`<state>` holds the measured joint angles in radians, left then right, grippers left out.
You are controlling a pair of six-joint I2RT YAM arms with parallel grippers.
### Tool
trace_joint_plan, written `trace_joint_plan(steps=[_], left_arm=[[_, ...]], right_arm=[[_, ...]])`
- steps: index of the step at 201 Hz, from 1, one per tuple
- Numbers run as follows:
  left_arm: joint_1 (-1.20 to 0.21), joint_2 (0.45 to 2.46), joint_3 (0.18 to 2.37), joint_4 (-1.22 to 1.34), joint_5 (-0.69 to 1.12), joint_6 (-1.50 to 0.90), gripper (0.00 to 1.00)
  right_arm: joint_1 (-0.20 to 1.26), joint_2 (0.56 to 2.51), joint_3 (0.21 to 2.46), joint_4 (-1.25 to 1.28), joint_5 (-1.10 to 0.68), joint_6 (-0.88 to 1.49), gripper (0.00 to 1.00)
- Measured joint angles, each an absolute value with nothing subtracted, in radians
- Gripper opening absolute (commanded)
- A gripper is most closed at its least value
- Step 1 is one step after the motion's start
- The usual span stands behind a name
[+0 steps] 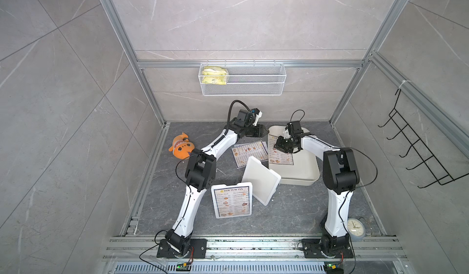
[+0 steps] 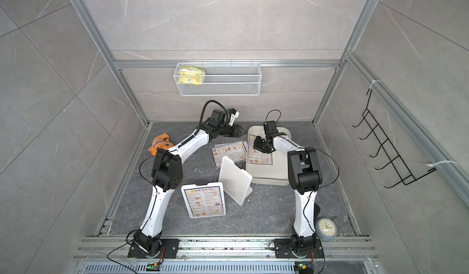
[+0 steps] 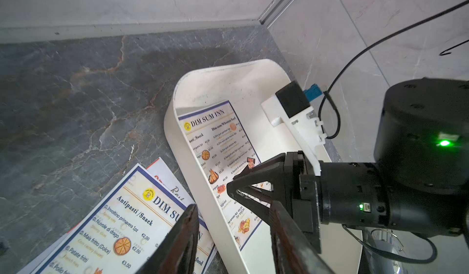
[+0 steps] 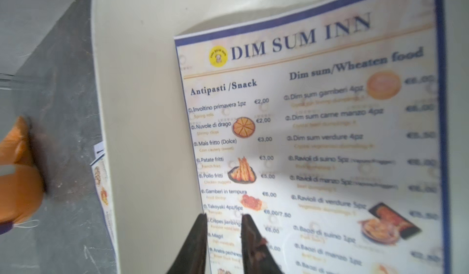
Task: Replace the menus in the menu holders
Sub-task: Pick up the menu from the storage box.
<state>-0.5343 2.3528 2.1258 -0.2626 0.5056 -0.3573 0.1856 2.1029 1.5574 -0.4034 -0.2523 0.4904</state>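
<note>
DIM SUM INN menu [image 4: 317, 133] lies flat in tray [image 4: 142, 107] against its side wall; right gripper [image 4: 223, 219] narrowly parted over sheet's edge, left gripper [image 1: 266, 132] parted, empty; probably best lifted straight up, not dragging paper.

From my seat, the tray menu [image 4: 317, 133] blurs across its outer price column in the right wrist view and runs off the frame, with the right gripper [image 4: 223, 217] covering a few lines. In the left wrist view the table menu [image 3: 121, 224] is cut off at the edge and partly behind a finger [image 3: 182, 239] of the left gripper [image 3: 234, 204]. The lower sheet [image 3: 165, 176] shows only a sliver, with perhaps red lettering, too little to read.
</note>
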Motion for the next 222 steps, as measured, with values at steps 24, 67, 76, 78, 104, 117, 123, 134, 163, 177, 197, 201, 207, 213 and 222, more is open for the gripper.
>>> trace_joint_plan(steps=[24, 67, 76, 78, 104, 117, 123, 134, 163, 177, 197, 201, 207, 213, 222], left_arm=[[-0.527, 2.354, 2.126, -0.259, 0.507, -0.363, 0.52], [-0.524, 2.411, 2.172, -0.279, 0.509, -0.362, 0.57], [-0.524, 2.43, 2.193, -0.288, 0.509, -0.362, 0.57], [-0.524, 2.434, 2.197, -0.289, 0.508, -0.363, 0.57], [-0.524, 2.492, 2.248, -0.312, 0.517, -0.363, 0.58], [-0.524, 2.526, 2.286, -0.327, 0.529, -0.363, 0.59], [-0.524, 2.542, 2.3, -0.337, 0.532, -0.363, 0.59], [-0.524, 2.564, 2.327, -0.353, 0.54, -0.363, 0.59], [-0.524, 2.595, 2.343, -0.375, 0.572, -0.363, 0.59], [-0.524, 2.596, 2.343, -0.377, 0.58, -0.363, 0.59], [-0.524, 2.596, 2.343, -0.368, 0.586, -0.364, 0.59], [-0.525, 2.596, 2.342, -0.367, 0.587, -0.364, 0.59], [-0.525, 2.596, 2.341, -0.366, 0.587, -0.365, 0.59], [-0.526, 2.596, 2.341, -0.365, 0.588, -0.366, 0.59], [-0.526, 2.596, 2.339, -0.36, 0.589, -0.367, 0.59]], right_arm=[[0.157, 2.098, 1.558, -0.441, -0.153, 0.455, 0.12], [0.057, 2.111, 1.579, -0.512, -0.012, 0.391, 0.01], [0.05, 2.121, 1.591, -0.528, 0.005, 0.383, 0.0], [0.049, 2.123, 1.594, -0.531, 0.009, 0.381, 0.0], [0.058, 2.175, 1.648, -0.583, 0.022, 0.361, 0.0], [0.064, 2.205, 1.675, -0.619, 0.024, 0.353, 0.0], [0.065, 2.217, 1.691, -0.634, 0.027, 0.349, 0.0], [0.066, 2.228, 1.721, -0.659, 0.023, 0.344, 0.0], [0.073, 2.27, 1.791, -0.72, 0.014, 0.332, 0.0], [0.082, 2.292, 1.829, -0.746, 0.012, 0.323, 0.0], [0.102, 2.302, 1.849, -0.758, 0.01, 0.317, 0.0], [0.107, 2.303, 1.851, -0.76, 0.01, 0.317, 0.0], [0.113, 2.305, 1.855, -0.766, 0.009, 0.316, 0.0], [0.121, 2.309, 1.863, -0.773, 0.012, 0.317, 0.0], [0.133, 2.317, 1.878, -0.784, 0.016, 0.316, 0.0]])
